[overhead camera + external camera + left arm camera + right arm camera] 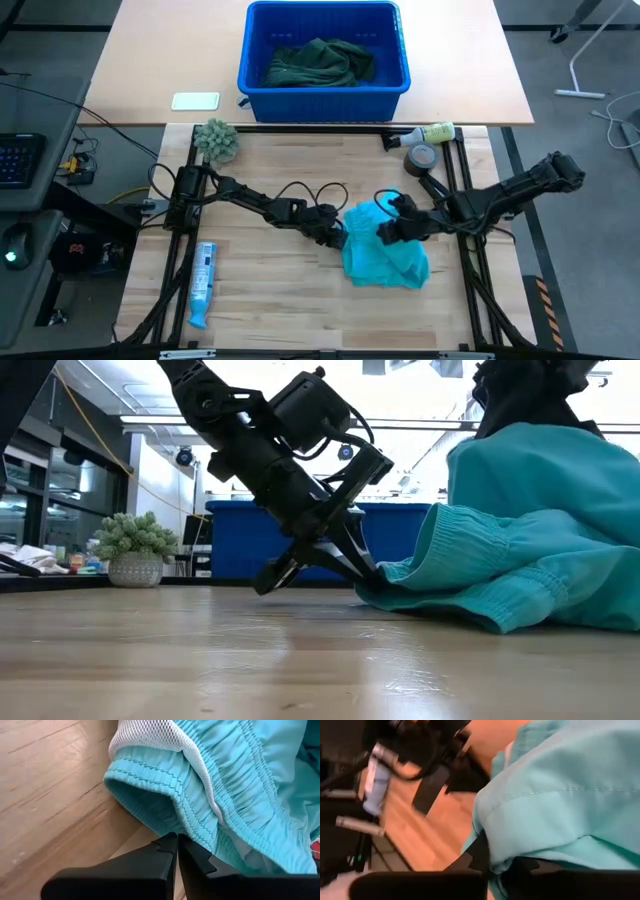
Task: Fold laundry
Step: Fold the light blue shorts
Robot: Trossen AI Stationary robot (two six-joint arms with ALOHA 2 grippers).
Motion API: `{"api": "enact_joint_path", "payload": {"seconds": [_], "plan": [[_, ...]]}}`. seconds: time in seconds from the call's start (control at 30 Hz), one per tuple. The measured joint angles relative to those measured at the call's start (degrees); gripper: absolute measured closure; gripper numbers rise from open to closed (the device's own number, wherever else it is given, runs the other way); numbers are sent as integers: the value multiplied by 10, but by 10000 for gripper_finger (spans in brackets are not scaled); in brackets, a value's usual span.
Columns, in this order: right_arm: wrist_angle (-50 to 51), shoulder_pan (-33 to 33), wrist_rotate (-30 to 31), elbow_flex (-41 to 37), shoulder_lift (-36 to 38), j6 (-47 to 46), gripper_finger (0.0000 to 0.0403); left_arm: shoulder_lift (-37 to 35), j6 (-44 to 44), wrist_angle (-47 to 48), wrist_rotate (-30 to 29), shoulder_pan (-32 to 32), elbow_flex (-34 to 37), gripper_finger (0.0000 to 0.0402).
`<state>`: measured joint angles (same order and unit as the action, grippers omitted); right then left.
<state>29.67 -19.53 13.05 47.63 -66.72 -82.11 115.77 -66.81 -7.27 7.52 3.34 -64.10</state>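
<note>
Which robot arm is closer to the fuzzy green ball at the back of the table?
The left one. The left gripper sits at the turquoise cloth's edge, on the ball's side. The right gripper is farther away, over the cloth.

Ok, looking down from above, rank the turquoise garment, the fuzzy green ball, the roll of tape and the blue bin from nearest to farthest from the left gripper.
1. Turquoise garment: right at the left gripper, on the gripper's right.
2. Fuzzy green ball: by the table's far left corner.
3. Roll of tape: far right side; too close to the ball to rank firmly.
4. Blue bin: beyond the table's far edge.
</note>
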Motion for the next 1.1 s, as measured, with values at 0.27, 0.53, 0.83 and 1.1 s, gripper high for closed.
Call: {"api": "enact_joint_path", "payload": {"seconds": [0.27, 0.53, 0.83, 1.1], "plan": [[-49, -29, -16, 0, 0, 26, 292, 0, 15, 10, 4, -3, 0, 401], [-178, -29, -27, 1, 0, 49, 273, 0, 15, 20, 5, -15, 0, 402], [-136, -2, 23, 1, 1, 32, 273, -1, 15, 19, 9, -20, 0, 401], [-94, 15, -41, 1, 1, 46, 273, -1, 34, 19, 38, -19, 0, 401]]}}
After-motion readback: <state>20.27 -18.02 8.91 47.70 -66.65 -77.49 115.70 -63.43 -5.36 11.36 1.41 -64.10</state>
